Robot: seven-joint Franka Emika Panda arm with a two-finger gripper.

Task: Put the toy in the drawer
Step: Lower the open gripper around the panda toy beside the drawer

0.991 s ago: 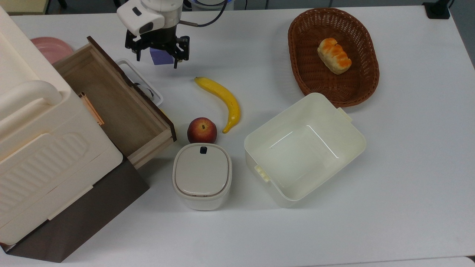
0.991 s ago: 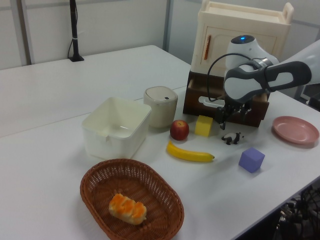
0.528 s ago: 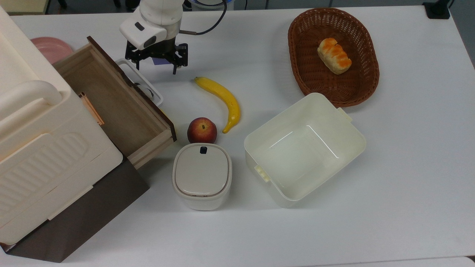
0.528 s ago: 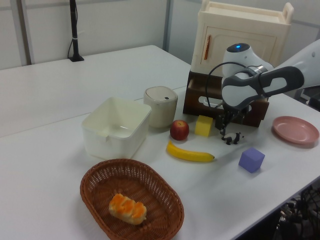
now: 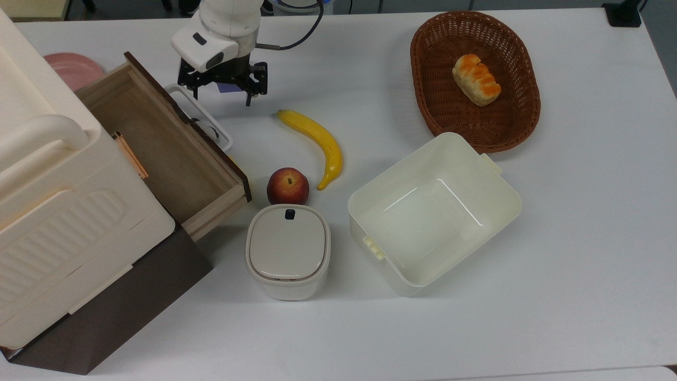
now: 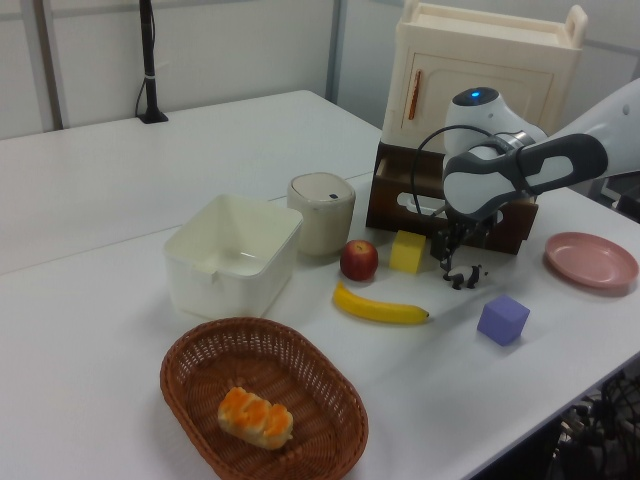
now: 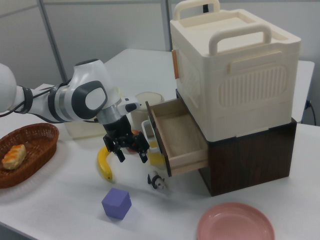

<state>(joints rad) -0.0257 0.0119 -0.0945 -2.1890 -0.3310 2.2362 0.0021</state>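
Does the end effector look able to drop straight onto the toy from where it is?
Probably not. The end effector hangs open to one side of the toy, which lies on bare table in front of the drawer, with the drawer's handle jutting out over the toy.

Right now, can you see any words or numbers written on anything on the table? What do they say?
None: no words, numbers or brand marks can be read in these pictures.
The lidded container has a small black mark on its lid, too small to tell if it is a sign.
The storage box, drawer, bin and basket are plain.
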